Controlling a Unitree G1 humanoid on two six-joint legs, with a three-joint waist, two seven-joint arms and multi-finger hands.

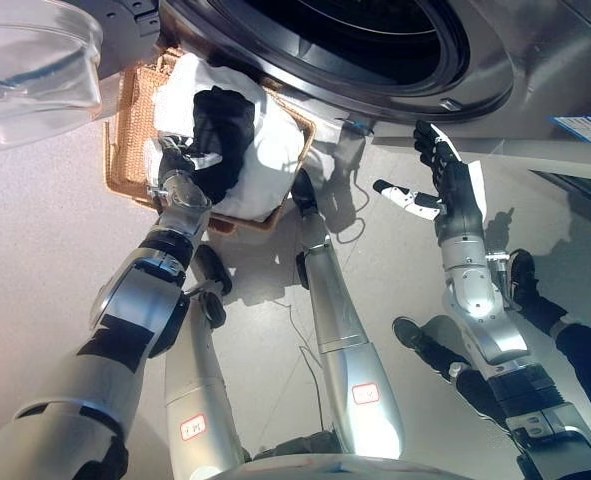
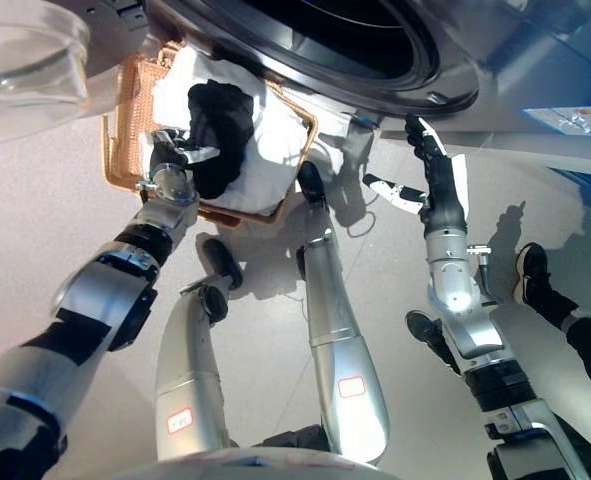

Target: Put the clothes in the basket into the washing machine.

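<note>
1. Left eye view: the basket (image 1: 125, 140) stands on the floor (image 1: 35, 230) just below the washer (image 1: 375, 60) opening. White cloth (image 1: 275, 150) fills it, with a black garment (image 1: 225, 125) on top. The left hand (image 1: 180, 165) is at the garment; whether its fingers grip it I cannot tell. The right hand (image 1: 445, 180) is in the air near the washer front, fingers spread and holding nothing.
2. Right eye view: the glass door (image 2: 25, 50) is open at upper left. A person's shoe (image 2: 530, 270) shows more fully here.
</note>
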